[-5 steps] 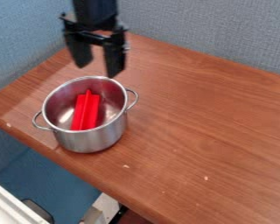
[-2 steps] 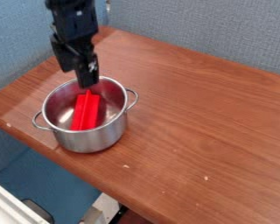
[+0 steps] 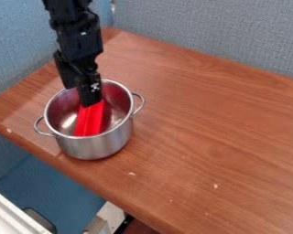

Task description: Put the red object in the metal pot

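Note:
The metal pot (image 3: 107, 141) stands near the front left corner of the wooden table, shiny, with a loop handle on each side. Inside it lies the red object (image 3: 92, 117), a bright red elongated block slanting across the pot's bottom. My gripper (image 3: 88, 92) points straight down over the pot's back rim, its dark fingers open and reaching into the pot at the far end of the red object. Whether the fingertips touch the block is hidden from this view.
The brown wooden table (image 3: 198, 110) stretches to the right and back of the pot. A blue wall stands behind it. The table's front edge runs close to the pot on the left and near side.
My gripper has sunk and shifted left, from above the table behind the pot down into the pot's mouth, rolling as it went. The pot and red block have not moved.

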